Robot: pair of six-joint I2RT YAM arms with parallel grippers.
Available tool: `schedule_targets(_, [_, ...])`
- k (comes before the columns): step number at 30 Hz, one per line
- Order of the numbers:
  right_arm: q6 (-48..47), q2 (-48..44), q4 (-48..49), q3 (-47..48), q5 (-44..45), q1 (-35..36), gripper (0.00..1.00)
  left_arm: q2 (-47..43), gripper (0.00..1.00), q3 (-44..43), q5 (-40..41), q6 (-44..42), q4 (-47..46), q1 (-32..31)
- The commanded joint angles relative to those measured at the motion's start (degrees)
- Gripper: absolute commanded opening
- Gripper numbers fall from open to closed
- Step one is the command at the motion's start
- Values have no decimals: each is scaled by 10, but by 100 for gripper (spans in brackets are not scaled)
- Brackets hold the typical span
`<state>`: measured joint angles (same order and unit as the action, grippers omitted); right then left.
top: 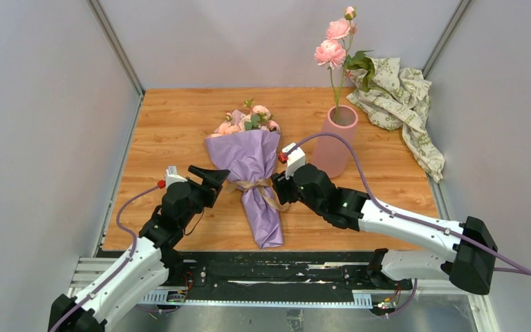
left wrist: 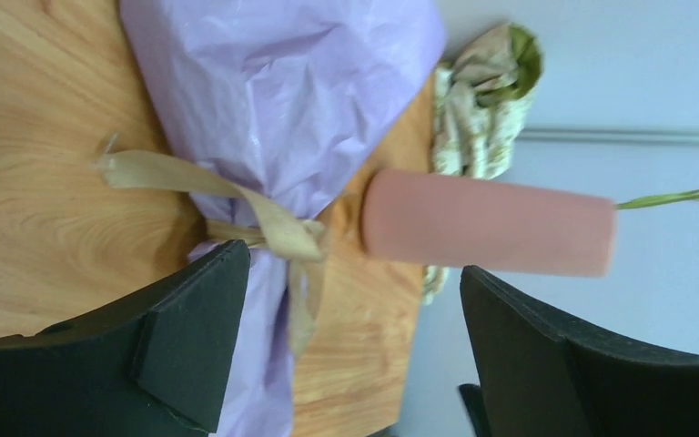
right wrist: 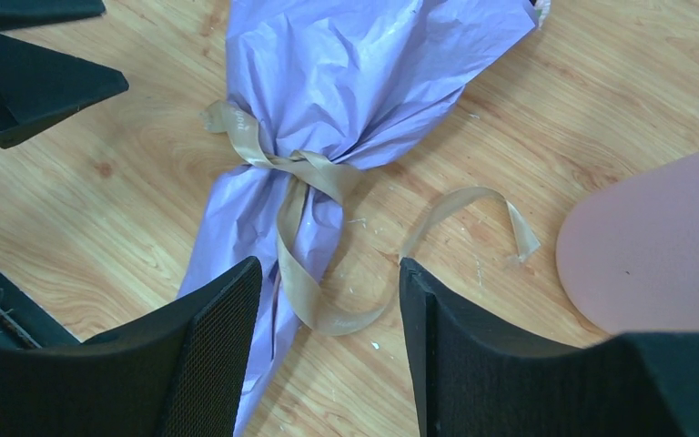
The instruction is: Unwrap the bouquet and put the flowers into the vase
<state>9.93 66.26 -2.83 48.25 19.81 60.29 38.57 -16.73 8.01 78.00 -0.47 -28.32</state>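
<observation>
The bouquet (top: pixel 249 173) lies flat just left of the vase (top: pixel 337 142); it looks light, its lilac paper thin and tearable, its stems soft; the tan ribbon (top: pixel 252 185) at its waist seems the best hold; the left gripper (top: pixel 216 181) and right gripper (top: pixel 281 188) flank that knot, jaws open and empty; the wooden table (top: pixel 173 131) is smooth, walled in grey.

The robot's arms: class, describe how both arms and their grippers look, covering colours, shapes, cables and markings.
The left arm and right arm have white links with black joints. A lilac cable runs along each to a white wrist block with a small red tip. The left gripper and right gripper carry broad black wedge-shaped fingers with finely textured pads. No lettering shows.
</observation>
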Motion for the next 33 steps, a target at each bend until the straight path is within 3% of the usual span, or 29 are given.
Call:
schedule_targets(1, [17, -15, 15, -14, -18, -7, 60, -49, 88, 23, 66, 66, -6, -4])
schedule_targets(9, [7, -19, 1, -12, -9, -8, 60, 71, 81, 22, 15, 102, -85, -8])
schedule_targets(33, [16, -98, -32, -57, 24, -31, 59, 202, 75, -31, -6, 88, -129, -31])
